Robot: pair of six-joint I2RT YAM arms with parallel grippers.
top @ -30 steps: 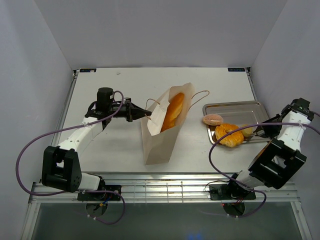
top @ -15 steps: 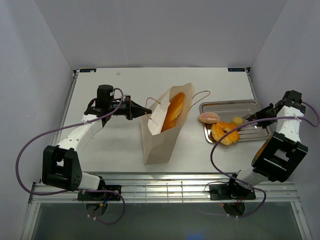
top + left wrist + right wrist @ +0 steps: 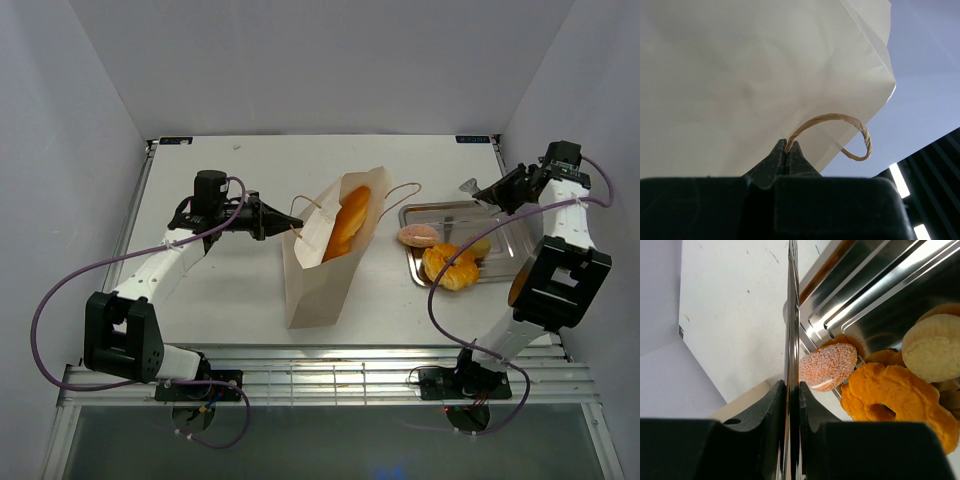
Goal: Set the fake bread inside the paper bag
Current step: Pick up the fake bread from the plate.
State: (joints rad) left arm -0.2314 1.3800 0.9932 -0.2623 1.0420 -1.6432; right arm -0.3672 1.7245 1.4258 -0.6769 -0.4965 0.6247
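Note:
The paper bag (image 3: 322, 268) stands mid-table with a long baguette (image 3: 350, 222) sticking out of its mouth. My left gripper (image 3: 290, 222) is shut on the bag's left cord handle (image 3: 840, 118), right at the bag's pale wall (image 3: 740, 75); its tips (image 3: 788, 146) pinch the cord. More fake bread lies at the silver tray (image 3: 490, 212): a pinkish round bun (image 3: 418, 236) on its left rim, a ring-shaped bun (image 3: 450, 267), a pale bun (image 3: 481, 247). My right gripper (image 3: 497, 193) hangs above the tray's back edge, shut on metal tongs (image 3: 791, 315), above the sugared bun (image 3: 827, 366) and ring bun (image 3: 890, 390).
The tray (image 3: 865, 295) sits right of the bag, near the right wall. The bag's second cord handle (image 3: 400, 190) loops out toward the tray. White table (image 3: 230, 290) lies in front of the left arm. Walls close in on both sides.
My right gripper rose from the tray's right side and swung back to its rear edge, tongs in grip. Tray and pastries slid slightly left. Left gripper and bag barely moved.

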